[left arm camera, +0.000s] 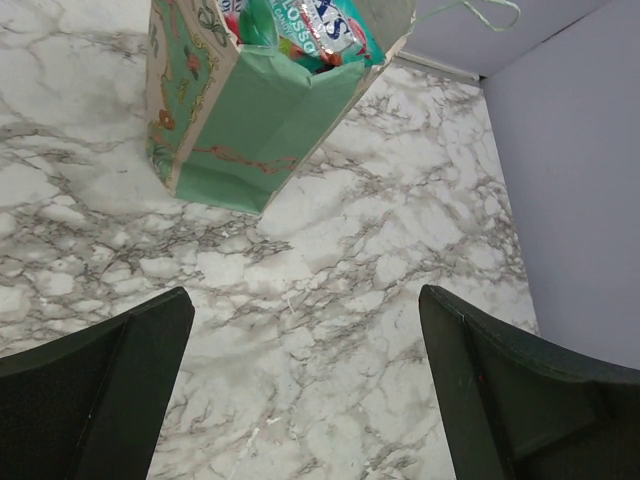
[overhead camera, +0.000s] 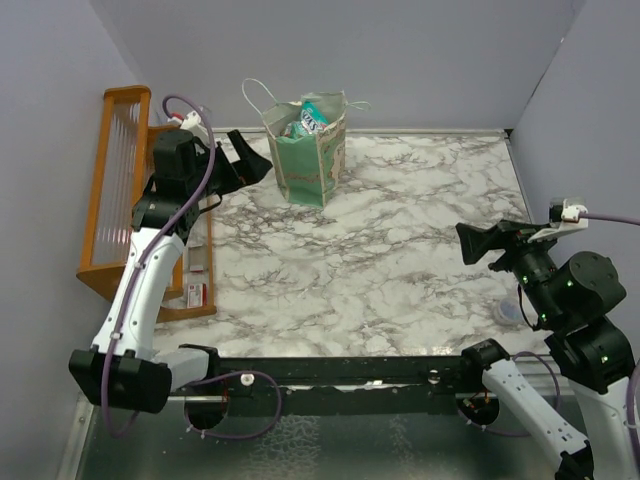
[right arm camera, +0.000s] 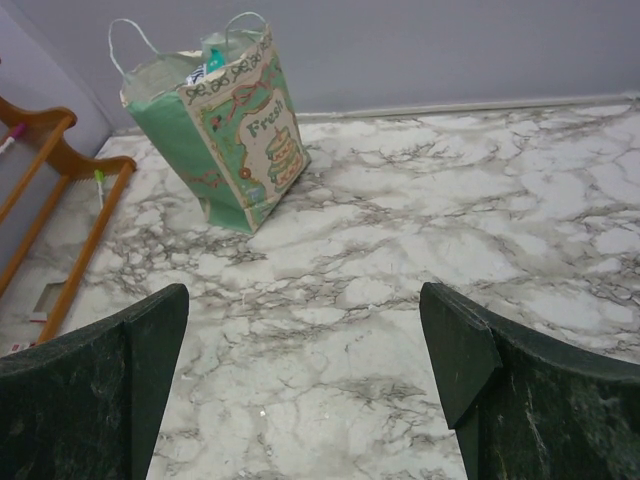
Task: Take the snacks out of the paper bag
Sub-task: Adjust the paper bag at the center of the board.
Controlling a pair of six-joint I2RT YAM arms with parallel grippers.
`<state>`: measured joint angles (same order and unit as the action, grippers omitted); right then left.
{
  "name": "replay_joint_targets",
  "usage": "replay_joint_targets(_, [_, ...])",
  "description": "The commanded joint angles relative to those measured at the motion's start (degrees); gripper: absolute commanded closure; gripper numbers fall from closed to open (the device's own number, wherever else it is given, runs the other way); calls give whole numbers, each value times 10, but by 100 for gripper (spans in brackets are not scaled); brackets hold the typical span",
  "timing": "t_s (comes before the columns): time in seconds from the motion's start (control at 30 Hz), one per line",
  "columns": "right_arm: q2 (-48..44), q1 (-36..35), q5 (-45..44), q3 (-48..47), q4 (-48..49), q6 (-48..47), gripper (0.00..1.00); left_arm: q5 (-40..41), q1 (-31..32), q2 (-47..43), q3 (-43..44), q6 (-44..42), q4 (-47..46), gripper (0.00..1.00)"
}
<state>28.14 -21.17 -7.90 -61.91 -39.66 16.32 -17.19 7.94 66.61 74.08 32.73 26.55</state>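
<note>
The paper bag [right arm camera: 248,140] reads "Fresh"; teal snacks [overhead camera: 309,120] poke out

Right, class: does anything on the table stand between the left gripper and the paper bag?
Nothing visible does. Only marble table lies between the open left gripper and the upright paper bag, whose snacks show at its open top. The orange rack stands off to the side.
</note>
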Motion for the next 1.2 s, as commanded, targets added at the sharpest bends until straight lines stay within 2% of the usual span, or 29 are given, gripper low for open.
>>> replay_joint_targets(0.0, [-12, -5, -10, 7, -12, 4, 1, -66, -11, 55, 50, 43, -62, 1])
replay_joint_targets(0.27, [-32, -7, -8, 26, -8, 18, 1, -69, -29, 157, 104, 112, -180, 1])
replay_joint_targets(0.37, [-39, -7, 6, 36, 2, 24, 1, -57, -39, 196, 136, 126, -196, 1])
replay_joint_targets(0.5, [-41, -7, 14, 48, 6, 26, 1, -68, -53, 244, 169, 139, -227, 8])
replay_joint_targets(0.8, [-67, -8, 16, 79, 20, 14, 1, -11, -74, 334, 228, 148, -211, 11])
replay_joint_targets(0.97, [-73, -8, 23, 97, 30, 4, 1, -31, -79, 430, 334, 157, -193, 11])
replay_joint_targets(1.17, [-76, -8, 19, 102, 32, 0, 1, -31, -79, 519, 424, 178, -182, 21])
